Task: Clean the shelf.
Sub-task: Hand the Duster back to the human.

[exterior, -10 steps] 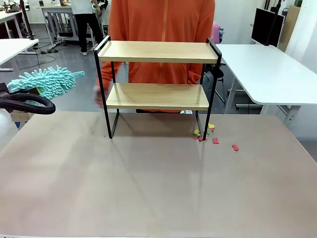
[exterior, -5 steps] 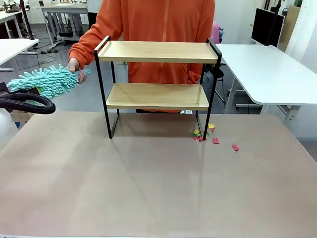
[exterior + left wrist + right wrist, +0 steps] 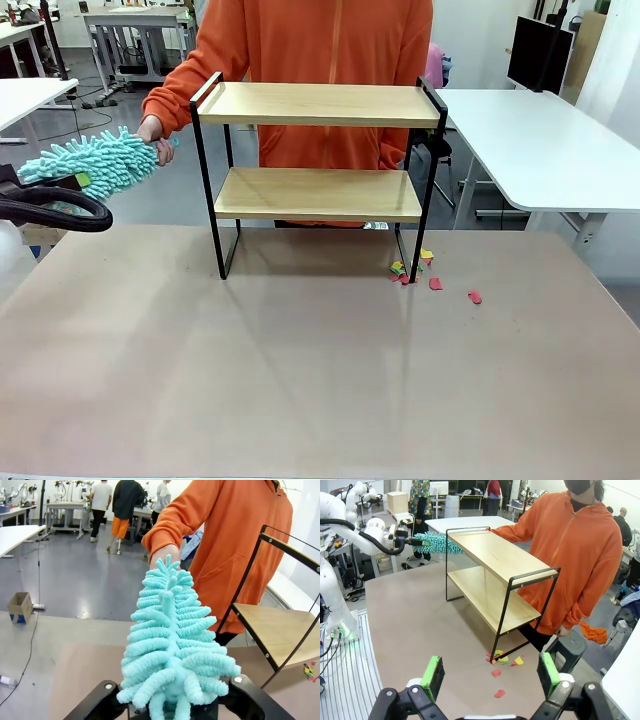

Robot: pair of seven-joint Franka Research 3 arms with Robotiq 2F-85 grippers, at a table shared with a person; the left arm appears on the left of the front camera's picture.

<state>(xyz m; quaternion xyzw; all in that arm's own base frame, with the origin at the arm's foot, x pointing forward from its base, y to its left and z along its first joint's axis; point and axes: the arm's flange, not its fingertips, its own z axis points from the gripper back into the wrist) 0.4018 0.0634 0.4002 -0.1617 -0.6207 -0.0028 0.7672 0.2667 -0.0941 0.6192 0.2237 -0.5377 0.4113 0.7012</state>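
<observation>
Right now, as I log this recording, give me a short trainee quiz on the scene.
1. True or false: the coloured paper scraps lie on the lower board of the two-tier wooden shelf with a black metal frame.
2. What grips the far tip of the fluffy turquoise duster? A) a person's hand B) a hook C) nothing
3. Are the jaws of the right gripper open or shut?

Key: 1 false, they lie on the beige table by a shelf leg; 2 A; 3 open, nothing between the green pads.
</observation>
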